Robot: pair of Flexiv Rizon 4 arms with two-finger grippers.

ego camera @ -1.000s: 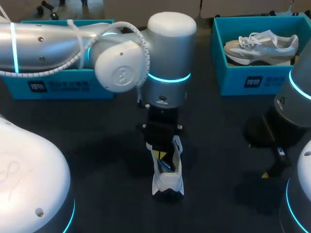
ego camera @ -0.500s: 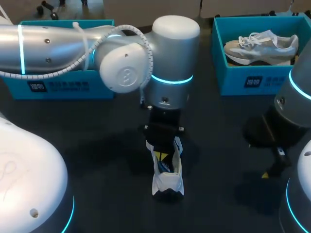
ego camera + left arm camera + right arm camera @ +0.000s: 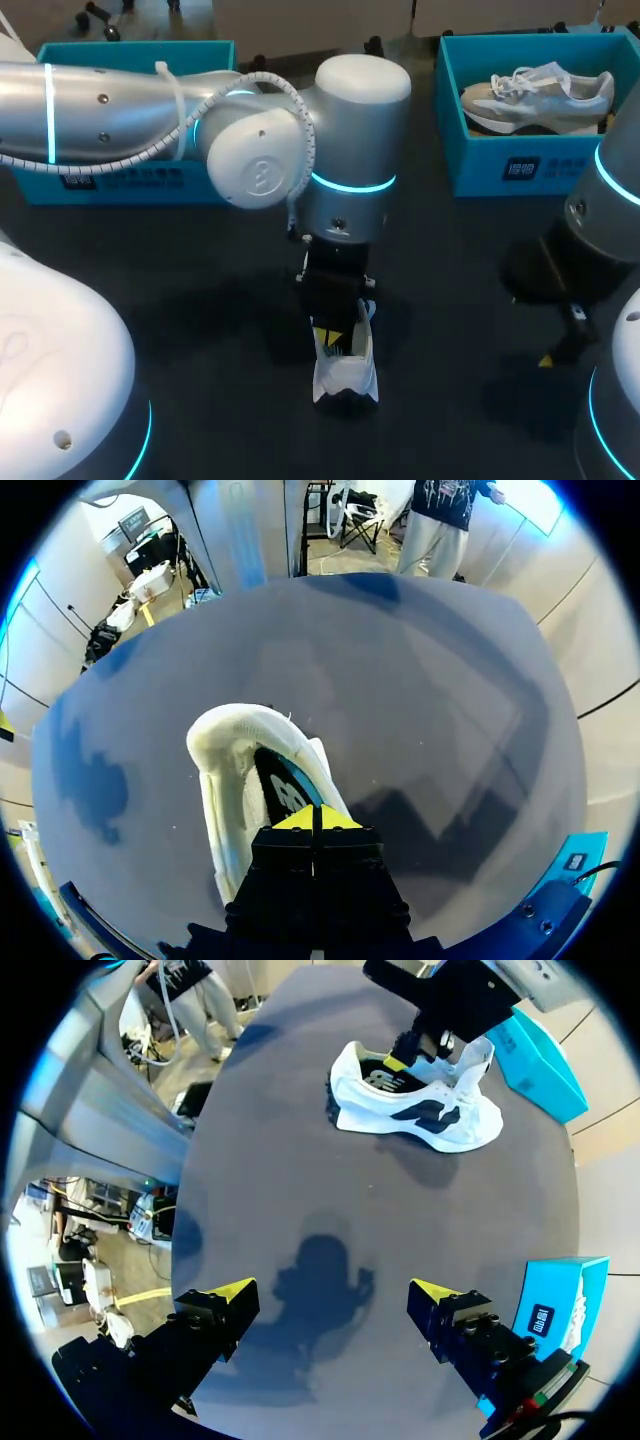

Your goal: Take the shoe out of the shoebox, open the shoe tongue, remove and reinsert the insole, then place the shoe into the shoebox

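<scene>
Left box [image 3: 130, 188]: teal, far left, partly behind the left arm [image 3: 120, 100]
Left gripper [image 3: 317, 818]: fingers together, tips down in the opening of the shoe [image 3: 215, 800]; whether they pinch anything cannot be told
Shoe [image 3: 346, 368]: white, upright on the table [image 3: 200, 330], mid-table, out of both boxes
Right box [image 3: 520, 165]: teal, far right, holding a grey shoe [image 3: 540, 95]
Right gripper [image 3: 332, 1290]: fingers wide apart, above bare table, well apart from the shoe
</scene>
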